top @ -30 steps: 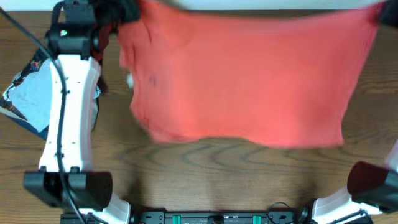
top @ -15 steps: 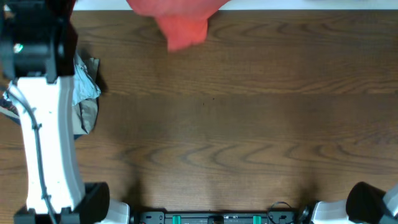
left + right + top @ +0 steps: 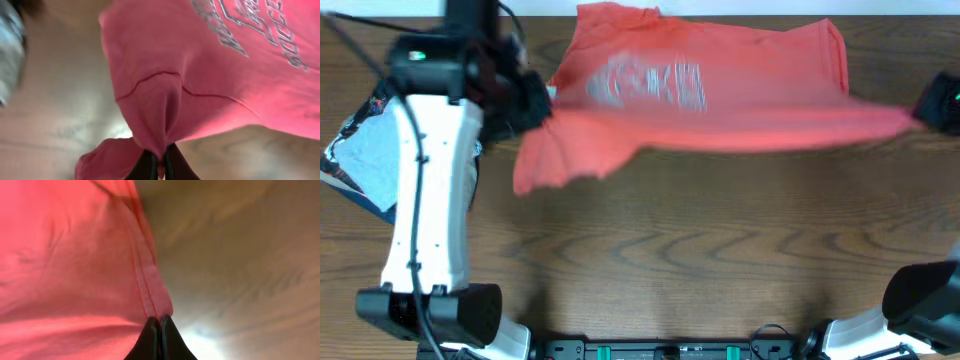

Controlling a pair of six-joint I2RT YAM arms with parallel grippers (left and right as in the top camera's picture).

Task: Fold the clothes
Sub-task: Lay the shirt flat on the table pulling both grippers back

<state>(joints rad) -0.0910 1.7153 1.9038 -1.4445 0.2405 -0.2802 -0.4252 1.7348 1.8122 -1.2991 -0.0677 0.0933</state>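
We note a brown wood-grain table [image 3: 700,260]; at its left edge lies a crumpled pale grey garment [image 3: 365,160], with dark cloth [image 3: 358,203] bordering it.

Item: coral-red short-sleeved T-shirt [image 3: 720,95] — blurred in the overhead view.
Print: white lettering [image 3: 645,85] on the chest, facing up, upper centre of the frame.
Pose: stretched wide across the top of the frame, narrowing to a point at far right.
Loose part: a flap [image 3: 545,160] droops at the cloth's lower left — creased.
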